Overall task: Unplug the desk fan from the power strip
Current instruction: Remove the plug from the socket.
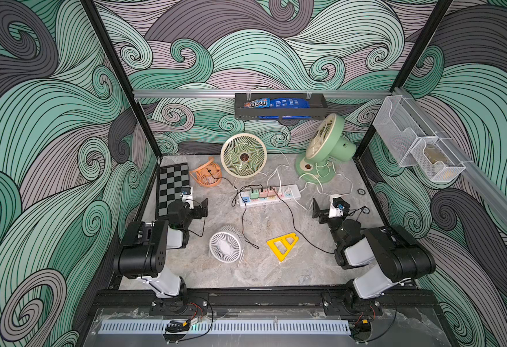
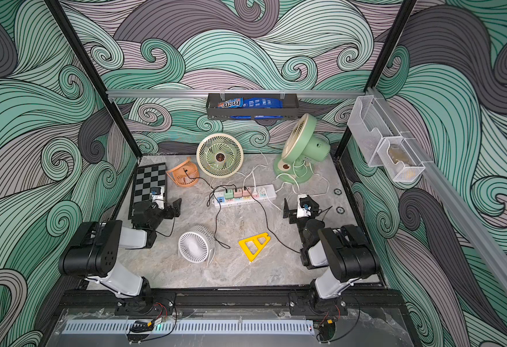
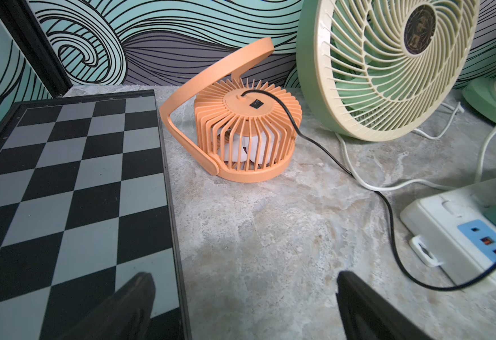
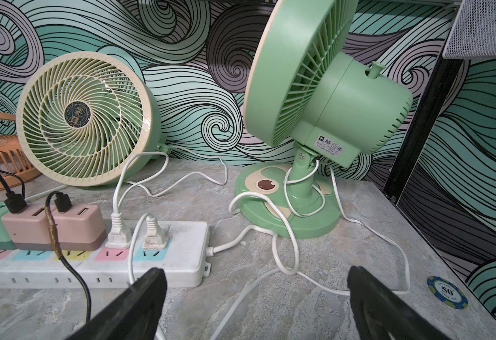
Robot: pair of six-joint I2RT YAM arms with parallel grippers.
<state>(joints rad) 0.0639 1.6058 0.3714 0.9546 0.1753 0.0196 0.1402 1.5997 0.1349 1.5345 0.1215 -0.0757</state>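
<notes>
The white power strip (image 1: pixel 270 196) (image 2: pixel 246 199) lies across the middle of the table, with pastel sockets. Two white plugs (image 4: pixel 118 234) (image 4: pixel 155 237) sit in its pink and teal end sockets; green and pink USB adapters (image 4: pixel 52 226) with black cables fill others. The green desk fan (image 1: pixel 326 147) (image 4: pixel 329 103) stands on its round base behind the strip's right end, white cord looping round it. My right gripper (image 1: pixel 318 211) (image 4: pixel 255 270) hovers open just right of the strip's end. My left gripper (image 1: pixel 203 208) (image 3: pixel 244 276) is open left of the strip (image 3: pixel 446 235).
A cream round fan (image 1: pixel 243 156), an orange fan (image 1: pixel 207 174) and a white fan (image 1: pixel 226 246) share the table. A chessboard (image 1: pixel 171 189) lies far left and a yellow triangle (image 1: pixel 284 245) at the front. A poker chip (image 4: pixel 446 293) lies by the right gripper.
</notes>
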